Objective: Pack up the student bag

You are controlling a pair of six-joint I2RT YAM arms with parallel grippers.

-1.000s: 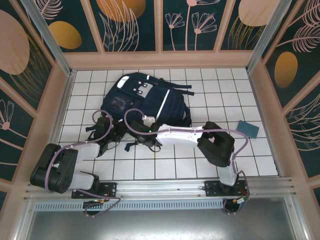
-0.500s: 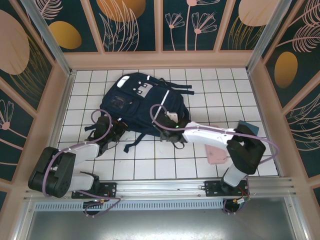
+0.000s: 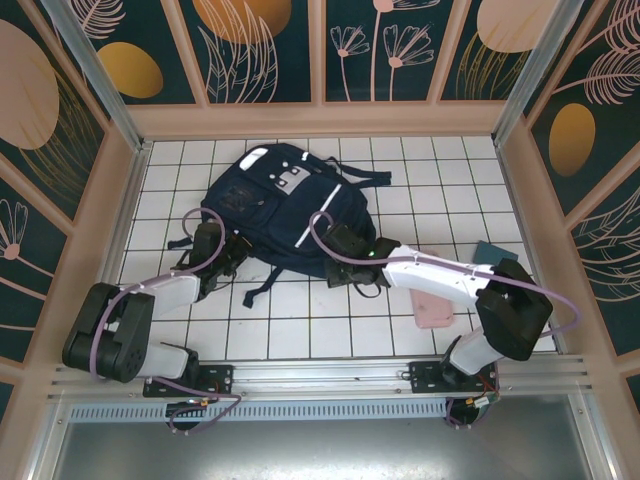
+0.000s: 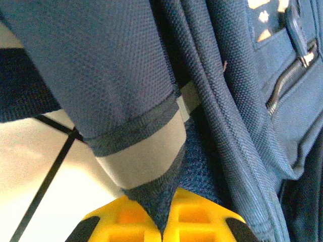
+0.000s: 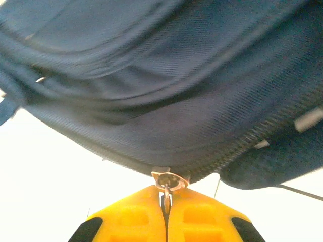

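White tiled table [image 3: 450, 180], from above: the student bag [image 3: 280, 200] lies left of centre, left gripper [image 3: 226, 250] at its near-left edge, right gripper [image 3: 338, 238] at its near-right. Left wrist — yellow jaws clamped shut on a grey-banded corner [image 4: 146, 166] of the bag. Right wrist — jaws pinched on the zip pull [image 5: 168, 180]; unzipping appears in hand, and the next move calls for drawing that pull along the zip teeth [image 5: 242, 147] against the left's anchoring hold.
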